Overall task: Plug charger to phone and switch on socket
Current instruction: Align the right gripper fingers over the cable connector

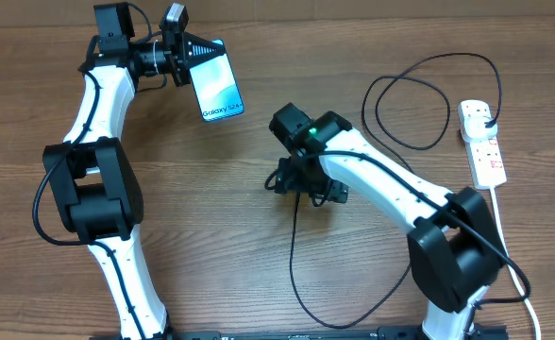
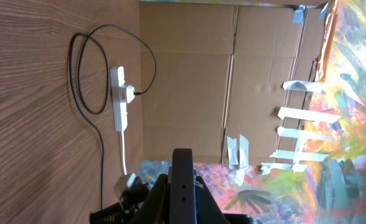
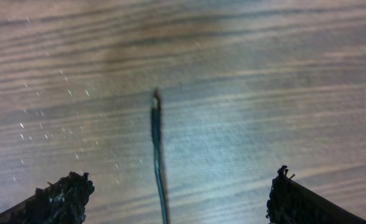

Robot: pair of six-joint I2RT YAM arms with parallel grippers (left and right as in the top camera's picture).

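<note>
My left gripper (image 1: 185, 55) is shut on the phone (image 1: 216, 83), which has a blue-cyan screen, and holds it off the table at the back left. In the left wrist view the phone's dark edge (image 2: 183, 186) stands between the fingers. My right gripper (image 1: 306, 189) is open at mid-table over the free end of the charger's thin black cable (image 1: 294, 246). In the right wrist view the cable (image 3: 159, 162) runs between the open fingers (image 3: 180, 202), with its connector tip (image 3: 155, 98) pointing away. The white plug head (image 1: 486, 121) sits in the white socket (image 1: 485, 151) at the far right.
The charger cable loops widely at the back right (image 1: 414, 104) and near the front edge (image 1: 334, 316). The socket's thick white cord (image 1: 509, 255) runs toward the front right. The left wrist view shows the socket (image 2: 119, 99), a cardboard wall (image 2: 189, 74) and a painted backdrop.
</note>
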